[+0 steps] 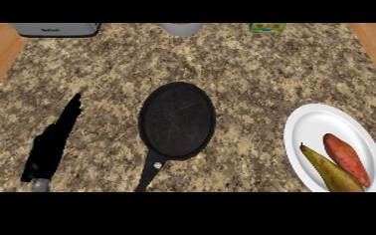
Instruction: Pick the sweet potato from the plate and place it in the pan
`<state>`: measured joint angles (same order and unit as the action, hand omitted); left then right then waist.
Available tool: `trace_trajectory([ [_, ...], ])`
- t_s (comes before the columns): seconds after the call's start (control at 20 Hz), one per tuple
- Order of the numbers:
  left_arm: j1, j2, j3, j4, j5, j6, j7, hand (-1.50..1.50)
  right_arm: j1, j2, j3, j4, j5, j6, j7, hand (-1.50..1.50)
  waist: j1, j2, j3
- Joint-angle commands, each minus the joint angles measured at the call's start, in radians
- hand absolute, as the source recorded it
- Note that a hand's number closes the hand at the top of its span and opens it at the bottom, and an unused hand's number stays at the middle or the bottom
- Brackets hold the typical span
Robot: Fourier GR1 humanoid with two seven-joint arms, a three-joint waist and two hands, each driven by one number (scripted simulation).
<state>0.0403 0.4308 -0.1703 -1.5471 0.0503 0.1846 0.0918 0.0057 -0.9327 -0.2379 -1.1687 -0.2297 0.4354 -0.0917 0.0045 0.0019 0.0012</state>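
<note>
Yellow-green fruit (330,170) touches sweet potato (346,158) on plate (316,124).

views: 1 | head view: from above, facing steeply down at counter (242,74) | pan (177,120) mid-frame | plate (312,124) cut by right edge

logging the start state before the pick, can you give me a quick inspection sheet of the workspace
Surface: speckled granite counter, wood strips at its left and right edges.
Job's things: sweet potato lies on the white plate at the right; black pan at centre holds nothing, handle toward the near edge.
Clutter: yellow-green pear-like fruit beside the sweet potato on the same plate.
Hands: left hand at the lower left, fingers straight, resting, holding nothing; right hand not in view.
Cables: nothing seen.
Surroundings: grey appliance, pale round vessel and green box along the far edge, all cut off.
</note>
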Motion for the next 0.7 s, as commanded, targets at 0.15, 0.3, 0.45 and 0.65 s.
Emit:
trace_trajectory([
  [0.15, -0.030, -0.031, -0.022, -0.006, -0.029, 0.006, 0.045, 0.00, -0.093, -0.150, 0.095, 0.044, 0.128, 0.218, -0.076, -1.50, 0.012, 0.003, 0.000],
  [0.3, 0.023, -0.030, -0.028, -0.058, -0.040, 0.006, 0.048, 0.00, -0.162, -0.130, 0.149, 0.020, 0.128, 0.294, -0.022, -1.50, 0.016, 0.000, -0.001],
  [0.45, 0.041, -0.022, -0.021, -0.094, -0.052, 0.008, 0.056, 0.00, -0.241, -0.110, 0.202, -0.028, 0.152, 0.327, 0.051, -1.50, 0.019, -0.001, -0.002],
  [0.65, -0.002, -0.033, 0.034, 0.014, -0.033, -0.032, 0.001, 0.00, -0.301, -0.094, 0.206, -0.057, 0.162, 0.372, 0.169, -1.50, 0.004, -0.001, -0.002],
])
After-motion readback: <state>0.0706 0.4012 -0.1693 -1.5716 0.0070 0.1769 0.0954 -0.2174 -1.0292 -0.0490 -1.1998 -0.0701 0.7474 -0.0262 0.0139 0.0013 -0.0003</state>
